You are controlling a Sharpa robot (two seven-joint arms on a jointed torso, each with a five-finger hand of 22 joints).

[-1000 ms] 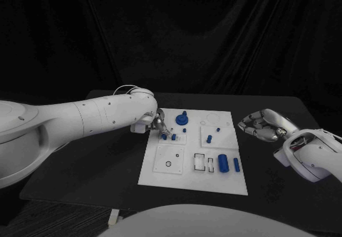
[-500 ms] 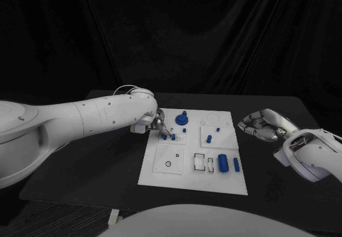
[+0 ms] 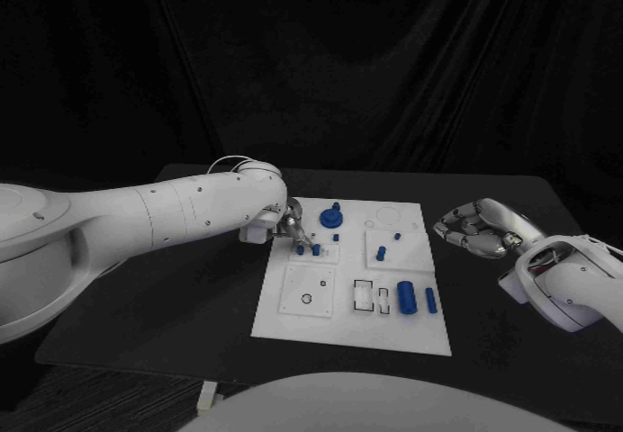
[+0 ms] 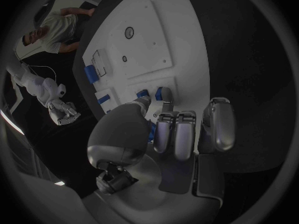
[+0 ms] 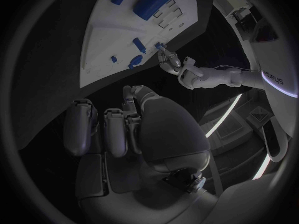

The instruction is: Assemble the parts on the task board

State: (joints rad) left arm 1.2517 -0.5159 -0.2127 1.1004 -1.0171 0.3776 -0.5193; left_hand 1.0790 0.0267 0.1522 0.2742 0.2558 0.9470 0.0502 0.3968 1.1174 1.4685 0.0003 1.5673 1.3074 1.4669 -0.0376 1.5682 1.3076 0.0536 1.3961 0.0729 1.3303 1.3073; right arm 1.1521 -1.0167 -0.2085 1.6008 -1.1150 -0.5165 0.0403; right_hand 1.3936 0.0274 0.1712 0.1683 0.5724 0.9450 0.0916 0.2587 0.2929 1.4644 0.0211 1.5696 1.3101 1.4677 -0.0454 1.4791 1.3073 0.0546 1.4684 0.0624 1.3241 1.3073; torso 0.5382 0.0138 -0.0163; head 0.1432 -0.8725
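Head view: task board (image 3: 348,310) at table centre. Left hand (image 3: 288,225) over the board's 10 o'clock corner, fingertips at two small blue pegs (image 3: 306,249); whether it grips one, cannot tell. Right hand (image 3: 478,229) at 3 o'clock off the board, fingers curled, holding nothing.

Left wrist view: fingers (image 4: 176,134) just beside the pegs (image 4: 163,93).

Right wrist view: curled fingers (image 5: 112,133) well apart from the board (image 5: 102,30).

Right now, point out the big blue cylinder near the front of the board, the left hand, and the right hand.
Big blue cylinder (image 3: 406,296), head view, middle of its body.
Left hand (image 3: 288,225), head view, the fingers over the board's left part.
Right hand (image 3: 474,229), head view, the curled fingers.
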